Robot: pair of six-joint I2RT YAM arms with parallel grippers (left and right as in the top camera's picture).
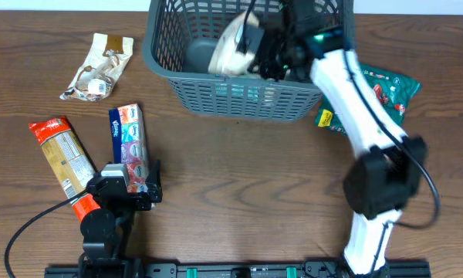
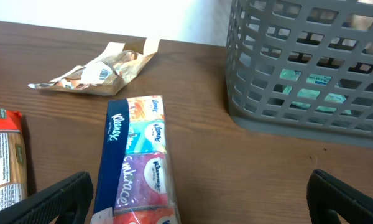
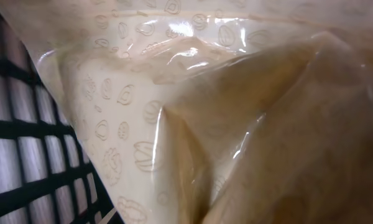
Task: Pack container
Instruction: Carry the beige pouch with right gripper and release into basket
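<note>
Clenching a cream plastic bag (image 1: 233, 42) in the right gripper (image 1: 266, 54) inside the grey container (image 1: 239, 96) at the table's (image 1: 239, 177) far edge; hovering the left gripper (image 2: 202, 202), jaws spread wide, over the Kleenex pack's (image 2: 137, 155) near end.

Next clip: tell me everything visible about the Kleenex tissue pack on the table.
The Kleenex tissue pack is a long soft bundle in glossy plastic wrap, with a blue side bearing white lettering and top panels in teal, purple and red. It lies flat on the wooden table, left of the container and apart from it. Its near end sits between the open fingers of the left gripper; contact cannot be confirmed.
</note>
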